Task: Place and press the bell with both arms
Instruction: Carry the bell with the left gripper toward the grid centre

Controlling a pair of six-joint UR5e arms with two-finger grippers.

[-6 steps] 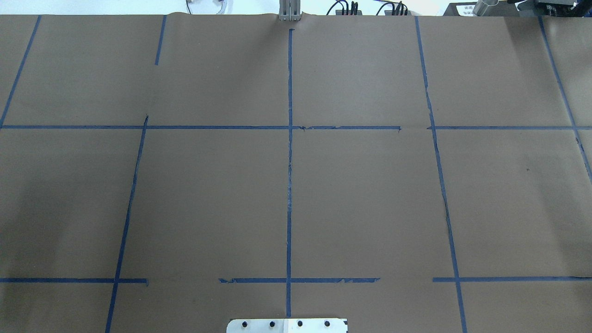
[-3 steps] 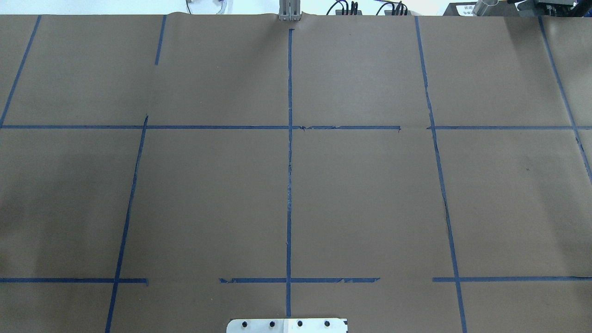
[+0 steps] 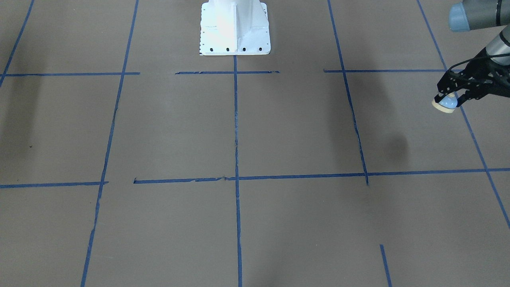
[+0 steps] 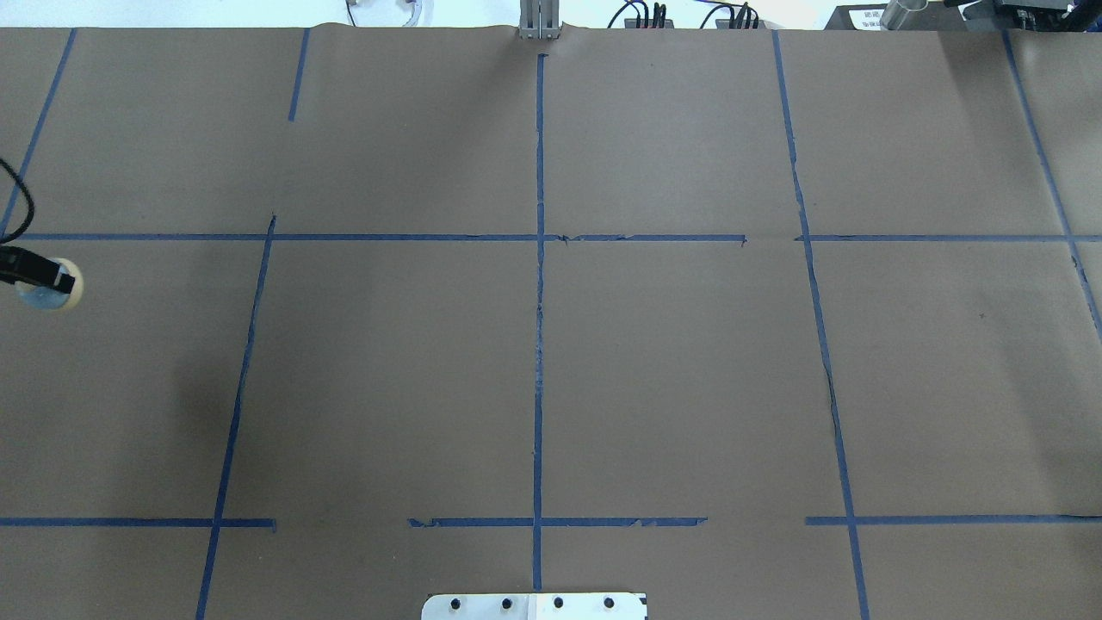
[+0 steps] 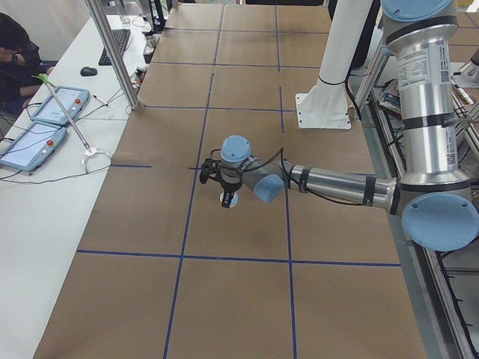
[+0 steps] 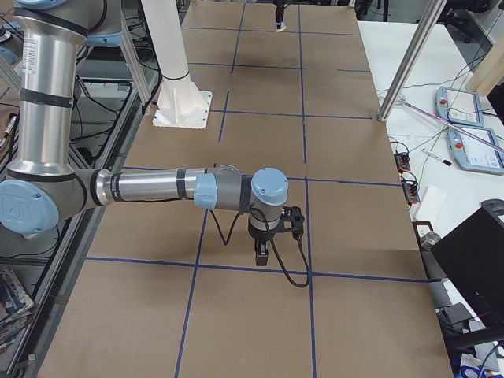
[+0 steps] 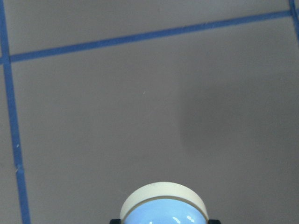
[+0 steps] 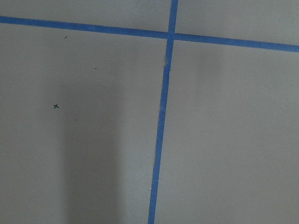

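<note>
Left gripper (image 3: 448, 99) clamped on bell (image 3: 445, 104), which looks held clear of the table (image 4: 671, 362) at its left edge. Right gripper (image 6: 262, 250): empty, can't tell if it's open or closed. Risk: smooth dome slips from the pinch, or lands tilted if released high. Table is flat, paper-covered, with a blue tape grid (image 4: 539, 344). Operator (image 5: 16, 56) and tablets (image 5: 45, 123) are at the side bench (image 5: 45, 202).

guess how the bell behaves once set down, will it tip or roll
Probably stays put: the bell has a wide cream base ring. Likely light, since the left gripper holds it aloft. Its glossy dome might slip.
</note>
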